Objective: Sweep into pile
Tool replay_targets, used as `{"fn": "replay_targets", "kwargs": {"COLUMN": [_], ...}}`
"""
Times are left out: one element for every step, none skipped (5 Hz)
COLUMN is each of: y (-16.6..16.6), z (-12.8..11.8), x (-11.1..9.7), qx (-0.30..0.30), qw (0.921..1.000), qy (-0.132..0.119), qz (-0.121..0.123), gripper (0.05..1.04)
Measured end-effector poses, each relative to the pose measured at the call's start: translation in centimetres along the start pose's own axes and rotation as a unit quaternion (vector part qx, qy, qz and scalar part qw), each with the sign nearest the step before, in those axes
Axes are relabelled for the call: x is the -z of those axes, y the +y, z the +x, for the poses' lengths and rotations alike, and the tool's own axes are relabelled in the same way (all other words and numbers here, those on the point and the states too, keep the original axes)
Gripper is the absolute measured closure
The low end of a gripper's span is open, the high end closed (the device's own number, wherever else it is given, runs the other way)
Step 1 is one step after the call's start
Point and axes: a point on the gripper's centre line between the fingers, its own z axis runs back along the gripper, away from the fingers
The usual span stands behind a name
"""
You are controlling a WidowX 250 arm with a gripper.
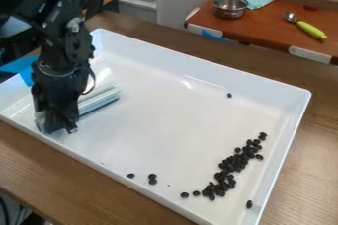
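Gripper [58, 126] held low in white tray [151, 130]; whether jaws are spread or closed cannot be told. Pale ridged piece [99, 98] seen just beside jaws, toward tray's middle. Dark beans [234, 163] clustered well apart from jaws, across tray; three strays [152, 178] scattered between, near front wall.

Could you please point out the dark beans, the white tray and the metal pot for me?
Dark beans [235, 163], camera view: middle of the main cluster.
White tray [211, 71], camera view: its far inner wall.
Metal pot [230, 12], camera view: its outer side.
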Motion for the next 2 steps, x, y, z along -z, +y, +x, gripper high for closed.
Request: {"fn": "replay_targets", "kwargs": {"y": [-0.8,-2.1], "z": [0.1,0.0], "x": [0.1,-0.2], "qx": [0.001,0.000], "qw": [1.0000,0.9999], "qy": [-0.001,0.003], "qz": [0.001,-0.012], "gripper": [0.704,0.704]}}
